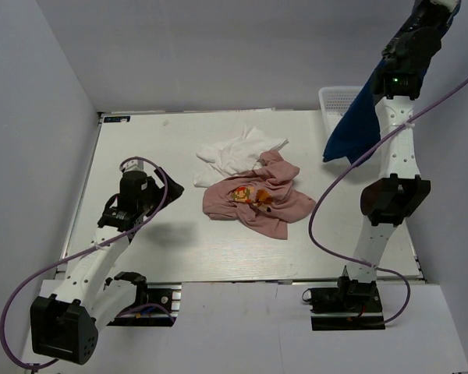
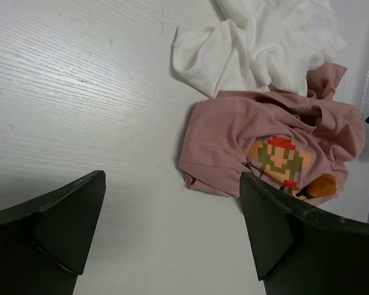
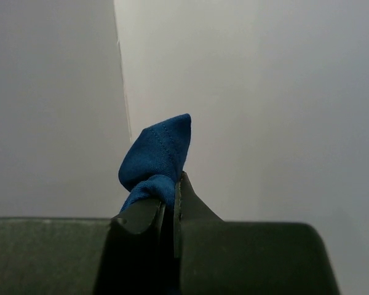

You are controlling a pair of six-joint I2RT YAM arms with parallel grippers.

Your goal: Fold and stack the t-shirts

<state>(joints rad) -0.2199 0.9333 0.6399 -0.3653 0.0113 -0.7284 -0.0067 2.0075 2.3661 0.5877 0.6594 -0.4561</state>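
right hand (image 3: 173,198) clamps navy t-shirt (image 3: 158,149); left hand (image 2: 172,178) spread wide by pink t-shirt (image 2: 224,132).

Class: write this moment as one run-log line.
right gripper: shut on navy blue cloth t-shirt, aloft | left gripper: open | white cloth t-shirt, dusty pink printed t-shirt: crumpled, unfolded

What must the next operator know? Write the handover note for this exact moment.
The left gripper: jaws open, empty, low over the table, just left of the pink t-shirt.
The right gripper: jaws shut on the navy t-shirt, raised high; the shirt hangs by the white mesh basket.
The white t-shirt and the pink one lie crumpled mid-table, overlapping.
Done: nothing folded, no stack.
Left: fold all three, then stack them.
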